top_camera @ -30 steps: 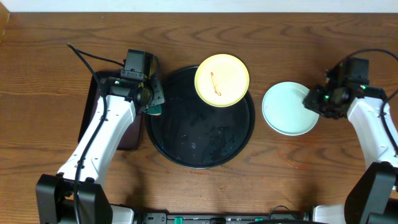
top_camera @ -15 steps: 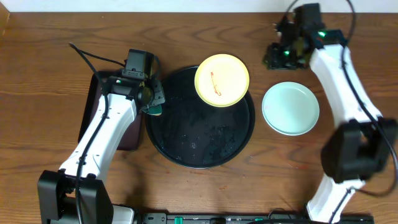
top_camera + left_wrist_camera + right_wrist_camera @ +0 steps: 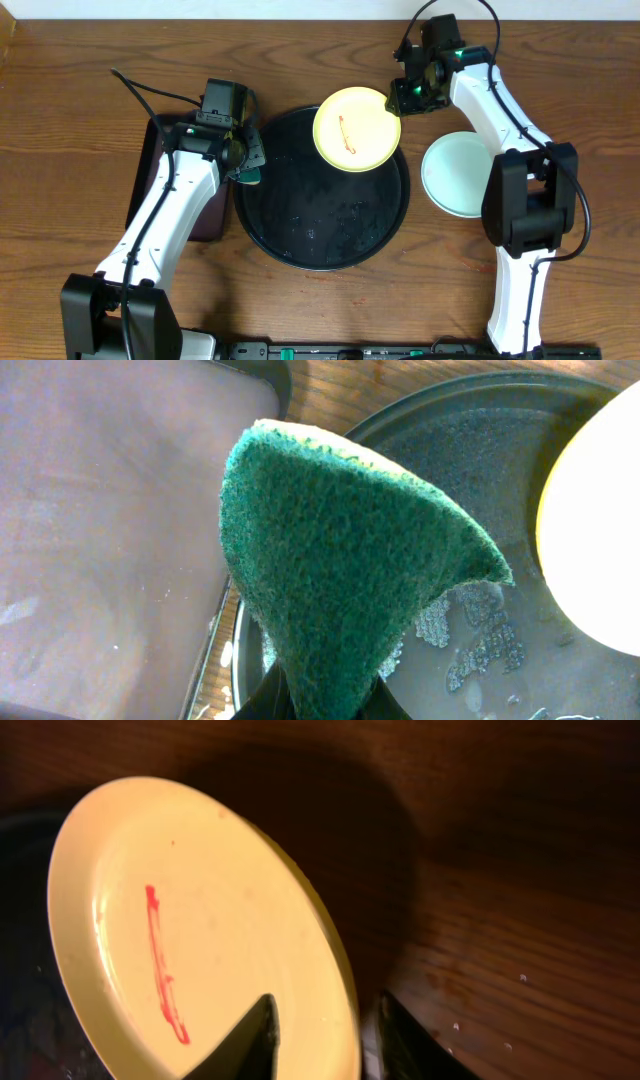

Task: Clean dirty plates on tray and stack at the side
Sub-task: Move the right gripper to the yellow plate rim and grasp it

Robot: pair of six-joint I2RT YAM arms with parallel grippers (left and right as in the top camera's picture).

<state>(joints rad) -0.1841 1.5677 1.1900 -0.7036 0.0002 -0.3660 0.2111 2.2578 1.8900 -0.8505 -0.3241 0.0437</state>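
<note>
A: On the wooden desk (image 3: 80,60)?
B: Wet black tray (image 3: 300,225); yellow plate (image 3: 357,130) on its far rim, mint plate (image 3: 455,180) beside.
A: Holding what?
B: Green sponge (image 3: 340,560) pinched in left fingers (image 3: 245,160); right fingers (image 3: 408,95), parted, straddle the yellow rim.

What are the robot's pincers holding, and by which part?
Left pincer pinches the green sponge by its narrow bottom end. Right pincer, open, holds nothing; it straddles the yellow plate at the rim.

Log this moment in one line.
left hand: shut on green sponge | right hand: open astride yellow plate rim | yellow plate: red-streaked, on black tray rim | mint plate: beside tray
</note>
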